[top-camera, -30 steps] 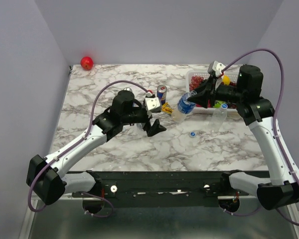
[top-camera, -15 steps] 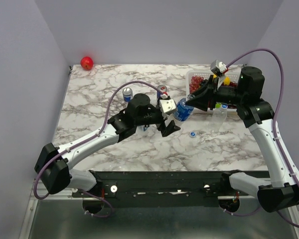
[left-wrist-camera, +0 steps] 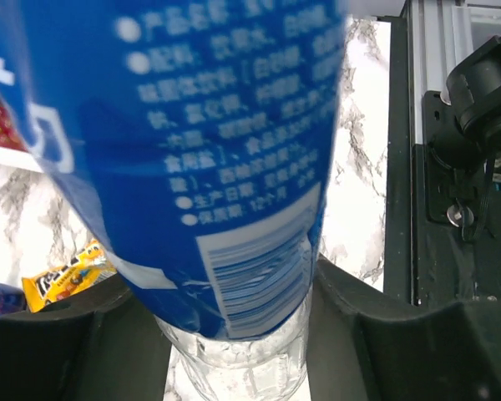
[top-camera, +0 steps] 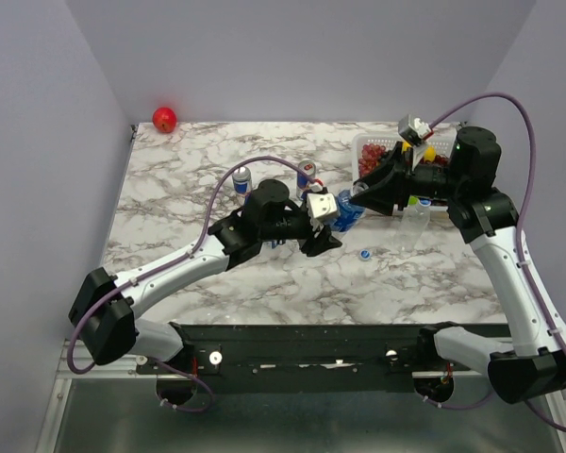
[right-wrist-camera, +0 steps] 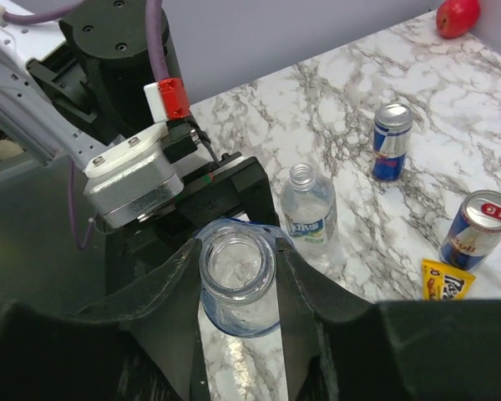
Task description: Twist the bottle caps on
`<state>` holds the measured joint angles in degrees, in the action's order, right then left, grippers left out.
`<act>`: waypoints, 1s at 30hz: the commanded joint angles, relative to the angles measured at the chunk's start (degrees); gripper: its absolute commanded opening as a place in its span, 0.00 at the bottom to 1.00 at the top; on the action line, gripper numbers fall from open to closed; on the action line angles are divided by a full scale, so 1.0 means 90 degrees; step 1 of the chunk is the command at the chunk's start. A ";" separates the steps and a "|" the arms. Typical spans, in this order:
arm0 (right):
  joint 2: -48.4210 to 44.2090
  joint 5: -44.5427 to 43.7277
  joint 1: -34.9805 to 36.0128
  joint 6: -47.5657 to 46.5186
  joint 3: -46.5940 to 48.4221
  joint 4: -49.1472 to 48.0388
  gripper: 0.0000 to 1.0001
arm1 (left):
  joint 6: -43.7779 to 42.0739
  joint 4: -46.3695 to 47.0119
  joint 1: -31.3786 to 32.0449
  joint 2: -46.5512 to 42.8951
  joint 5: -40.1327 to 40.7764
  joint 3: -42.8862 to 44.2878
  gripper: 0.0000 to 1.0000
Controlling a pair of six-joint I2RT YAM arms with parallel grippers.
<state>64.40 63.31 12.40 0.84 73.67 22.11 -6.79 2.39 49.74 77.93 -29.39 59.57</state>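
Both arms angled inward, L gripper [left-wrist-camera: 234, 334] & R gripper [right-wrist-camera: 238, 284] clasping bottle [top-camera: 349, 216].

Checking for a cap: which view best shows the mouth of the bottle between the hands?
Right wrist: it looks into the open, uncapped mouth of the bottle. Left wrist shows only its blue label and clear base; top external, just a blue sliver.

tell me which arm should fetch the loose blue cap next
Probably right. The left gripper straddles the bottle lower down and could hold it. The right gripper, at the neck, must clear the open mouth anyway, and the blue cap lies close to both.
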 commanded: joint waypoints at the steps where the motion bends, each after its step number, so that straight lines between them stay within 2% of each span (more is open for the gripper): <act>1: -0.0173 -0.0498 0.0038 -0.0385 0.0388 0.0384 0.62 | -0.0212 0.0047 0.0001 -0.0523 -0.0309 -0.0056 0.56; 3: -0.0202 -0.0832 0.0028 -0.0464 0.0718 0.0599 0.73 | -0.0329 -0.0226 -0.0047 -0.0797 -0.0280 -0.0163 0.56; 6: -0.0135 -0.0668 0.0009 -0.1058 0.1149 0.1204 0.74 | -0.0437 -0.0490 -0.0301 -0.1178 -0.0270 -0.0397 0.54; 9: 0.0051 -0.0424 0.0018 -0.2023 0.1248 0.2081 0.75 | -0.0389 -0.0579 -0.0701 -0.1481 -0.0416 -0.0564 0.48; 10: 0.0119 -0.0394 0.0018 -0.2800 0.1268 0.2404 0.75 | -0.0369 -0.0588 -0.0828 -0.1549 -0.0465 -0.0584 0.43; 12: 0.0353 -0.0510 0.0018 -0.3721 0.1258 0.3468 0.75 | -0.0311 -0.0559 -0.1140 -0.1696 -0.0621 -0.0603 0.37; 13: 0.0441 -0.0646 0.0018 -0.4606 0.1161 0.3790 0.75 | -0.0291 -0.0530 -0.1248 -0.1735 -0.0641 -0.0613 0.27; 15: 0.0733 -0.1416 0.0086 -0.5198 0.0985 0.4260 0.70 | -0.0194 -0.0461 -0.1531 -0.1871 -0.0651 -0.0623 0.15; 19: 0.0998 -0.2637 0.0194 -0.6545 0.0235 0.4175 0.67 | -0.0135 -0.0491 -0.1961 -0.2067 -0.0739 -0.0662 0.00; 25: 0.1242 -0.3820 0.0555 -0.8059 -0.1006 0.3394 0.67 | 0.0138 -0.0510 -0.2322 -0.2214 -0.1002 -0.0584 0.00; 30: 0.1554 -0.4553 0.1014 -0.8530 -0.1749 0.2788 0.68 | 0.0295 -0.0491 -0.2567 -0.2311 -0.1002 -0.0593 0.00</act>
<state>76.18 30.59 19.03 -67.53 61.45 51.70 -6.04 -2.50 28.21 58.63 -36.07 54.17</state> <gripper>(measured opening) 0.673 0.620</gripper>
